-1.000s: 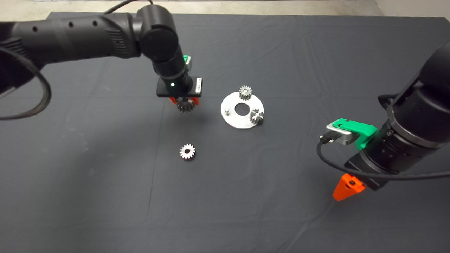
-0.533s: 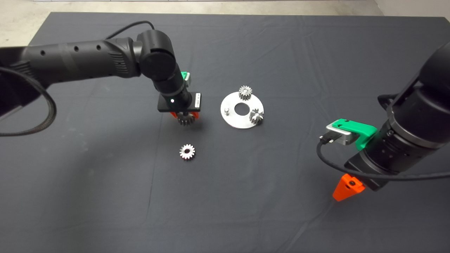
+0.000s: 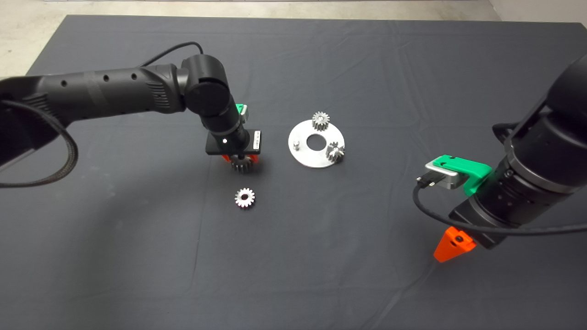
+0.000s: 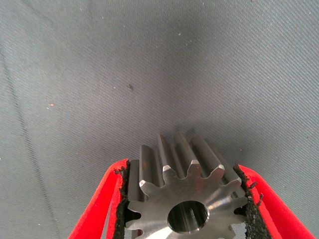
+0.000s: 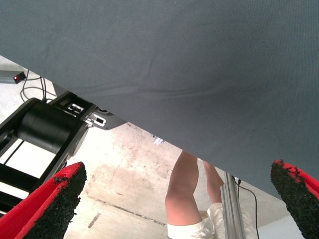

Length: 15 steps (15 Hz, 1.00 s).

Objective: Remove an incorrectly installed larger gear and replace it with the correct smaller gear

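Note:
My left gripper (image 3: 240, 161) is shut on the larger gear (image 3: 241, 164), a dull dark-grey steel gear, low over the mat left of the round silver plate (image 3: 302, 153). The left wrist view has the larger gear (image 4: 187, 194) clamped between both red fingers (image 4: 102, 204), bore facing the camera. The smaller gear (image 3: 244, 197), bright silver with a pale face, lies flat on the mat just in front of the held gear. My right gripper (image 5: 179, 199) waits open at the mat's right edge.
The plate carries two small gears, one at its far rim (image 3: 320, 121) and one at its right rim (image 3: 335, 151), plus a bare pin (image 3: 296, 145) on its left. A person's leg (image 5: 187, 191) shows beyond the mat edge in the right wrist view.
My left arm has carried the larger gear down and toward the front, closer to the mat and the smaller gear. The right arm has not moved.

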Each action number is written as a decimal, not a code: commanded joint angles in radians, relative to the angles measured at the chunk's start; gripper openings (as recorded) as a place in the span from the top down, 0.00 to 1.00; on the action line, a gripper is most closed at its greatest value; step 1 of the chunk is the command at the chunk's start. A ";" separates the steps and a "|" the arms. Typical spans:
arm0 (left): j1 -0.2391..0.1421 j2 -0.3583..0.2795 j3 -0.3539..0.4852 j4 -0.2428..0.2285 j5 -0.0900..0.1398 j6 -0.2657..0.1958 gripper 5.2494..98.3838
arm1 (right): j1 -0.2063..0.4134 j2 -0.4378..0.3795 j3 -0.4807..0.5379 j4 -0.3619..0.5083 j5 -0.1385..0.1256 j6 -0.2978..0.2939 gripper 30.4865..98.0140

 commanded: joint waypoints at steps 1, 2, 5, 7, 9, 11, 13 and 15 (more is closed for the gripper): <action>-0.022 -0.001 0.004 0.005 -0.017 0.008 0.58 | 0.025 0.000 0.007 0.011 -0.106 -0.002 0.00; -0.022 -0.001 0.002 0.005 -0.017 0.006 0.58 | 0.024 -0.001 0.007 0.012 -0.105 -0.002 0.00; -0.022 -0.007 0.007 0.005 -0.019 0.003 0.56 | 0.025 -0.001 0.007 0.011 -0.105 -0.002 0.00; -0.022 -0.008 0.013 0.005 -0.038 0.006 0.53 | 0.025 -0.001 0.007 0.012 -0.105 -0.002 0.00; -0.022 -0.007 0.016 0.005 -0.038 0.005 0.53 | 0.025 -0.001 0.007 0.013 -0.105 -0.002 0.00; -0.025 -0.008 0.019 0.005 -0.033 0.002 0.49 | 0.025 -0.001 0.008 0.013 -0.105 -0.002 0.00; -0.031 -0.031 0.121 0.006 0.018 -0.035 0.48 | 0.024 -0.001 0.008 0.013 -0.105 -0.002 0.00; -0.055 -0.068 0.189 0.027 0.075 -0.101 0.43 | 0.024 0.000 0.008 0.013 -0.105 -0.002 0.00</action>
